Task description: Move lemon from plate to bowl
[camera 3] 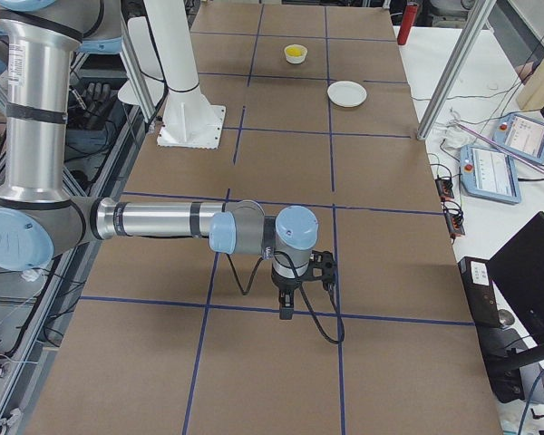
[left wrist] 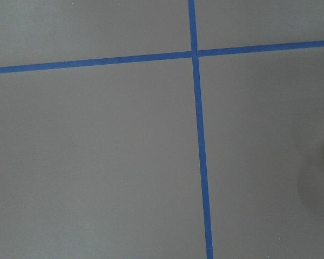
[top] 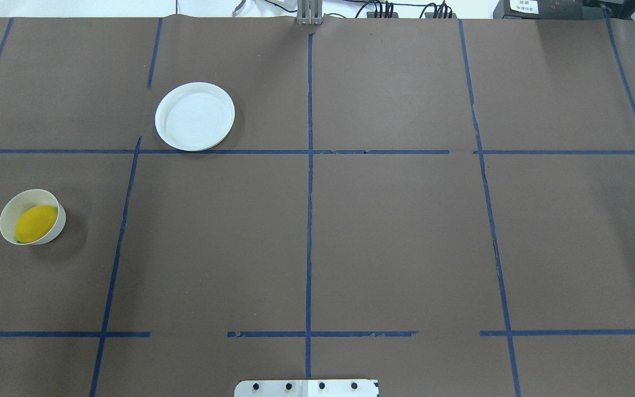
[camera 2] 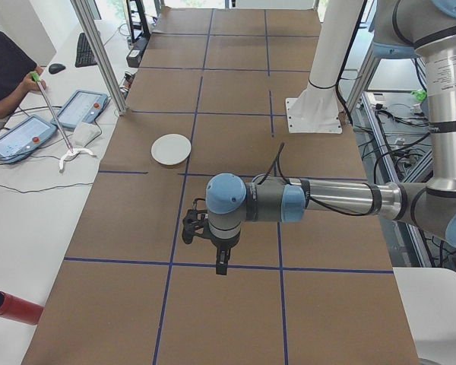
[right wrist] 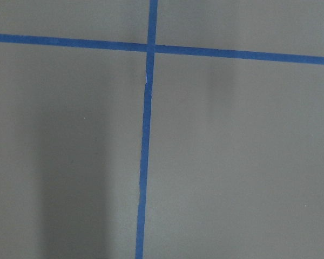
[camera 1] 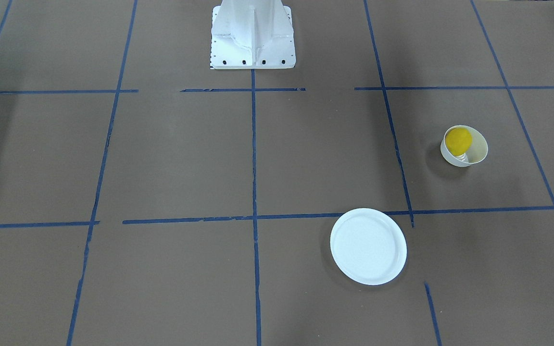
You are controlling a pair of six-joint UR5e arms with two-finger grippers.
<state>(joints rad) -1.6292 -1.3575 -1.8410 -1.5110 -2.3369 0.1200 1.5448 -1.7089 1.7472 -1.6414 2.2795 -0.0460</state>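
Note:
The yellow lemon lies inside the small white bowl, which stands on the robot's left side of the table. The overhead view shows the same lemon in the bowl. The flat white plate is bare and stands apart from the bowl, farther from the robot. My left gripper shows only in the left side view, hanging above the table. My right gripper shows only in the right side view. I cannot tell whether either is open or shut. Both wrist views show only brown table and blue tape, save for the bowl's edge in the left one.
The robot's white base stands at the table's middle edge. Blue tape lines divide the brown surface. An operator sits at a side bench with tablets. A red cylinder lies off the table edge.

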